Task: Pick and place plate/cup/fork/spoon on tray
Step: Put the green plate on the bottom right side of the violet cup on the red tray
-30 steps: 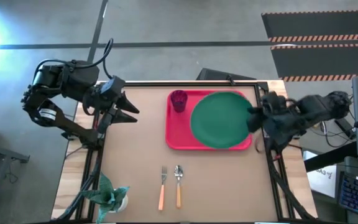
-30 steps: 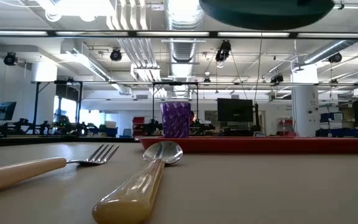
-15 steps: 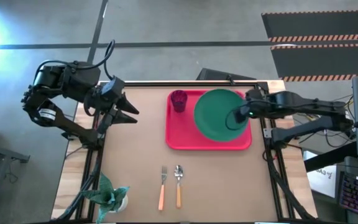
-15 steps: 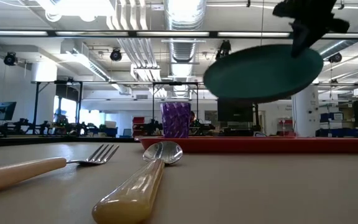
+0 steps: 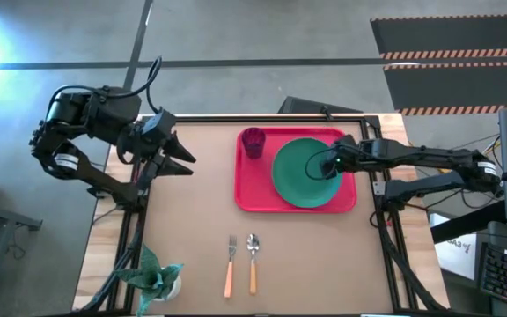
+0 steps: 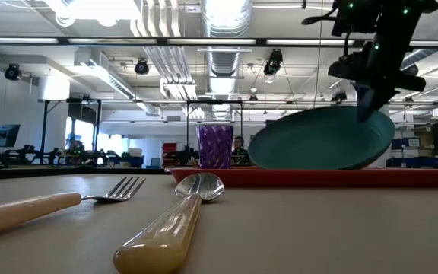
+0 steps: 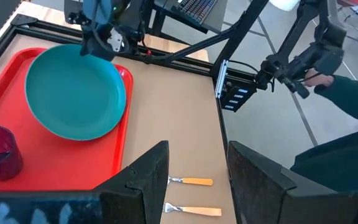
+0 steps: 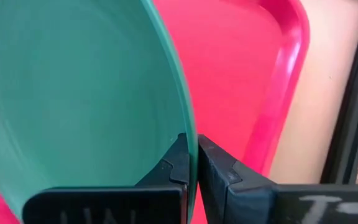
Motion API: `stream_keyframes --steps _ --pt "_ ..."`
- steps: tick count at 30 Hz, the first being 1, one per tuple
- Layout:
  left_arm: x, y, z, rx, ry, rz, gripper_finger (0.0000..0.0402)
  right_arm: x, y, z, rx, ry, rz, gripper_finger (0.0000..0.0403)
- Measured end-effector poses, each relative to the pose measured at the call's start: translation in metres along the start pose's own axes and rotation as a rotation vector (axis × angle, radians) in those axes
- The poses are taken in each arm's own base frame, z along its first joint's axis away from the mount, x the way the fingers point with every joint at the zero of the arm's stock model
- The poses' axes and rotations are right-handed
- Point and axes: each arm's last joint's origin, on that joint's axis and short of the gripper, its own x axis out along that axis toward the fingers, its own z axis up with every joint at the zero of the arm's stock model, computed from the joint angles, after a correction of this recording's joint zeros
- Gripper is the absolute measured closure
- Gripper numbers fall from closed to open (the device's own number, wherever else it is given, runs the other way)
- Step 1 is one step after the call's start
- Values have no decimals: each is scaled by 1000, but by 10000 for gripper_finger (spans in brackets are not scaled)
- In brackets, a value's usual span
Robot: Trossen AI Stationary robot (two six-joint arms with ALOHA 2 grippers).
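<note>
The teal-green plate (image 5: 302, 173) hangs tilted over the red tray (image 5: 249, 198), its left edge low by the tray floor and its right side raised (image 6: 318, 141). My right gripper (image 5: 330, 165) is shut on the plate's right rim. The purple cup (image 5: 253, 141) stands upright in the tray's far left corner. The fork (image 5: 231, 264) and the spoon (image 5: 253, 261) lie side by side on the table near its front edge, handles toward the front. My left gripper (image 5: 183, 154) is open and empty over the table's far left. My right gripper pinches the plate's rim (image 8: 190, 134) between its two fingers (image 8: 219, 171), one on the upper face and one on the underside. The fingers come from the table's right, slanting down. The plate tilts, its held side up and its left edge (image 6: 258, 158) down at the tray; the tray's rim hides whether it touches.
A pale green potted plant (image 5: 157, 277) stands at the table's front left corner. The tray's near rim (image 6: 318, 177) runs below the plate. Bare table lies between the tray and the cutlery. A person's dark green sleeve (image 7: 347, 124) shows beyond the table's front edge.
My right gripper has come down and toward the table's left edge with the plate. The plate, first high above the tray, has sunk to it and now tilts with its left edge lowest.
</note>
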Motion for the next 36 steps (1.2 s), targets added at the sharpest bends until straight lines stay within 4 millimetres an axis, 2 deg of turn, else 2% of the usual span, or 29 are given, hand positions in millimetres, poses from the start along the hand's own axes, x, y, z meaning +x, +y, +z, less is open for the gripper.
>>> stream_keyframes --steps 6,13,29,36 --pt "0 0 -2 3 17 2 254 13 1 4 55 -25 50 395" --pt "0 1 -2 4 19 3 254 28 6 8 63 9 19 395" --pt "0 0 -2 3 21 2 254 87 36 5 21 181 0 394" --pt "0 0 -3 3 23 0 254 96 40 5 -2 180 2 394"
